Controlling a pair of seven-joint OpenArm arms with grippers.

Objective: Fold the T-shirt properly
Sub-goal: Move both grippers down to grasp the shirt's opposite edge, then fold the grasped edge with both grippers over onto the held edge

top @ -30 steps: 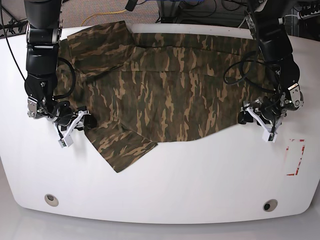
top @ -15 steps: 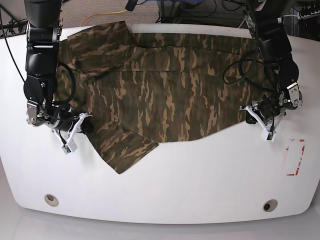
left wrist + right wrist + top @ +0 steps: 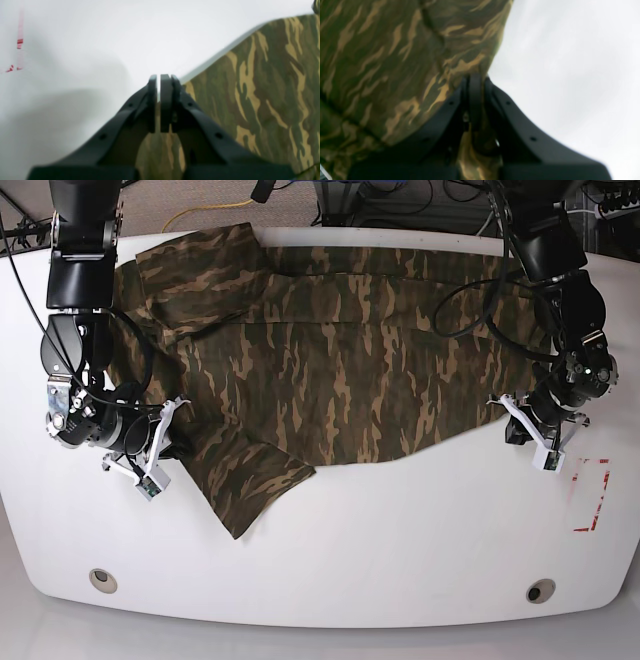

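T-shirt (image 3: 340,370) lies spread on the white surface (image 3: 400,540), pinched at one near corner.

Left claw (image 3: 158,100) is raised beside the hem edge at the base view's right; its nearly closed pads hold no cloth. Right claw (image 3: 472,105) is clenched on bunched cloth beside the sleeve (image 3: 245,480) that trails toward the near edge. This looks like the grasp before a first fold. Next, the left claw would likely need to open and move to a new spot, while the right keeps its hold. Both wrist views are blurred, so how deep the right claw's bite is stays unclear. Arms cover parts of the shirt's ends, and I cannot pick out the neck band.
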